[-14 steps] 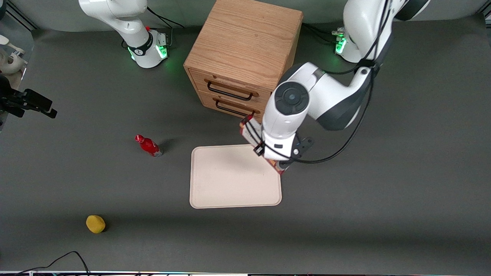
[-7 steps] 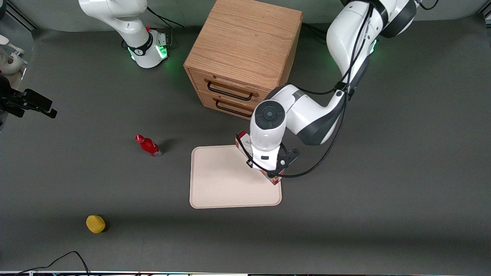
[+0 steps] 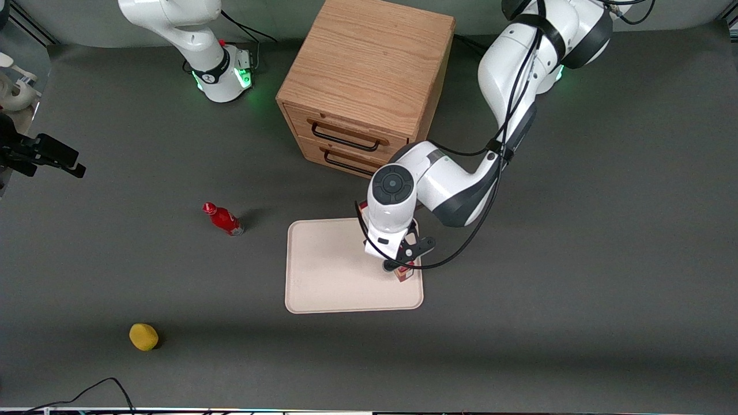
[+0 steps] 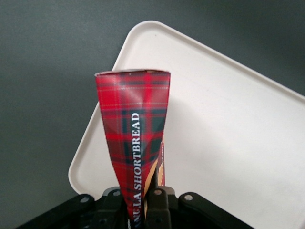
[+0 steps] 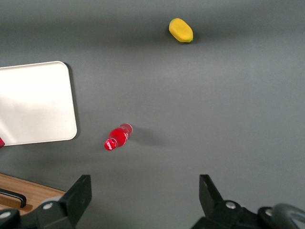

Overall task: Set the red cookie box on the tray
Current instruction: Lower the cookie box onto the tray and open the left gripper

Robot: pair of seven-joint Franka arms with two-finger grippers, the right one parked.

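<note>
My pincer point(image 4: 143, 202) clenches the red shortbread box point(image 4: 136, 143), which hangs lengthwise below it, over the cream tray point(image 3: 334, 276) near its edge toward my working arm; the drop is straight down.

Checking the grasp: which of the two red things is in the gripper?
The red cookie box, tartan-patterned, held by the gripper above the tray; the small red bottle lies apart on the table.
</note>
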